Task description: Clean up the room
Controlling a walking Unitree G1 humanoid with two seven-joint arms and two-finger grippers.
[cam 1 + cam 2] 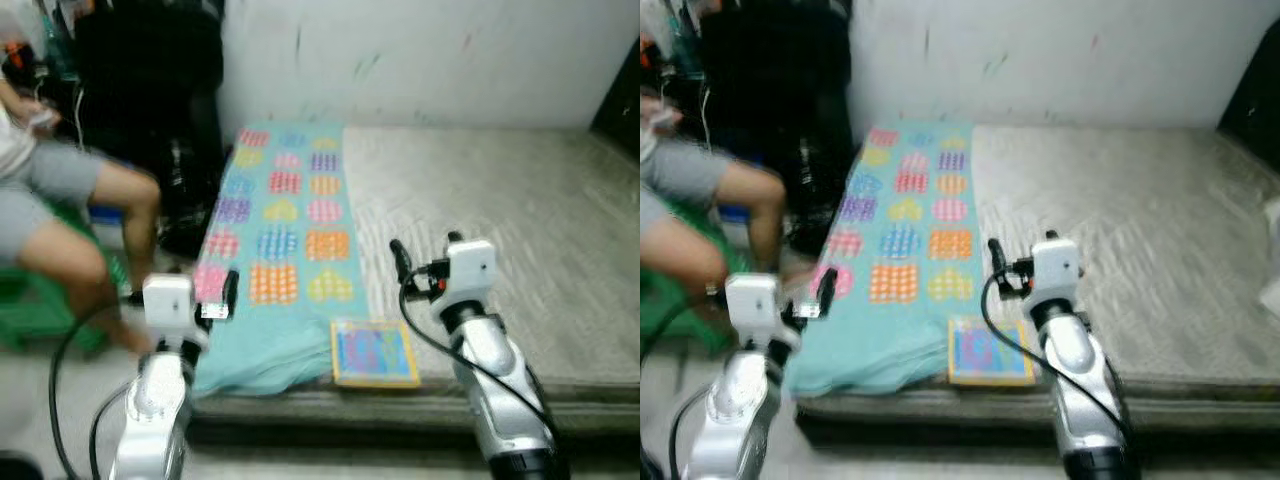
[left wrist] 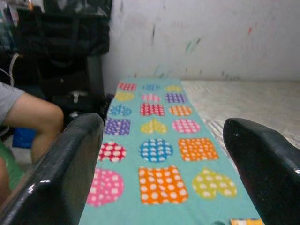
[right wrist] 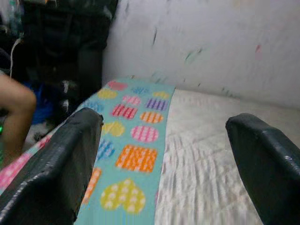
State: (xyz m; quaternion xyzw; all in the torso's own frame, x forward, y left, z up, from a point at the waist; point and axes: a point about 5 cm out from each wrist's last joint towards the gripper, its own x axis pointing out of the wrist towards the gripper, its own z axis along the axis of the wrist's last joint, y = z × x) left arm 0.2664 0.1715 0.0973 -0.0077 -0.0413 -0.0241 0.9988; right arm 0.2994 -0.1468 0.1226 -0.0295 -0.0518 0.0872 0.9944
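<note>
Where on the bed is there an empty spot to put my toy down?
The big grey mattress is bare between the teal blanket with its colourful patches and the far right edge, back to the white wall. The front left corner is busier: the colourful book lies at the blanket's edge, with the right gripper above it and a person's legs beside the bed.

We see both silver arms raised forward: the left hand (image 1: 231, 290) at the lower left of the frame, the right hand (image 1: 398, 258) right of centre. Fingers on each appear spread apart, gripping nothing.
</note>
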